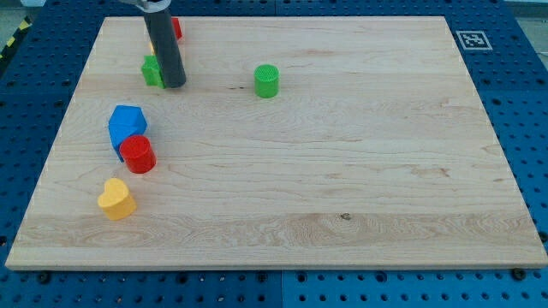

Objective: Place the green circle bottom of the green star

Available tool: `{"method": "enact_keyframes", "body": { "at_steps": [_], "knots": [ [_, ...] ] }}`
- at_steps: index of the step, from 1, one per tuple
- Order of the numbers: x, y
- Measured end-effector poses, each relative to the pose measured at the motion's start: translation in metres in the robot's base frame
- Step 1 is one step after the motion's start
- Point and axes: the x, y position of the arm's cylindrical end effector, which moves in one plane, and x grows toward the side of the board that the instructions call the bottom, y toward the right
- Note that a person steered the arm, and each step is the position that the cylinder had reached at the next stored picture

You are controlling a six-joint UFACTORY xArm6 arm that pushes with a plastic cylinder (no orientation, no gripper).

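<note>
A: Where does the rod stand at this moment?

B: The tip [174, 84] sits near the board's top-left corner, touching or just beside the green star [152, 72], which it partly hides. There are no jaws to open or close; the tool is a bare rod, clamped on nothing.

A: And the green circle [266, 81]?

B: It stands upright on the wooden board [342, 171], well apart from the tip, toward the view's right of the star and roughly level with it. The wood around it is bare.

A: What else is nearby?

B: A red block [175, 27] peeks out behind the rod near the top edge. Lower at the view's left, a blue block [126, 125] touches a red cylinder [137, 154], and a yellow heart [116, 198] lies below those.

A: How will the circle behave under a push?

B: It looks like a small, stiff, light cylinder, probably sliding easily on the smooth wood. Its round side likely lets it roll off the rod if the contact is off-centre.

A: So where should the rod meet it?

B: Probably on its right flank, slightly toward the top, squarely through its middle, driving it left and down toward the spot beneath the star. The task seems barely begun.
</note>
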Motion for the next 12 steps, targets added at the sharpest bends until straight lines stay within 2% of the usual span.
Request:
{"method": "enact_keyframes", "body": {
  "at_steps": [1, 3, 4, 5, 6, 9, 12],
  "knots": [
    [0.003, 0.015],
    [0.050, 0.156],
    [0.054, 0.214],
    [0.013, 0.216],
    [0.002, 0.216],
    [0.001, 0.142],
    [0.000, 0.135]
  ]
}}
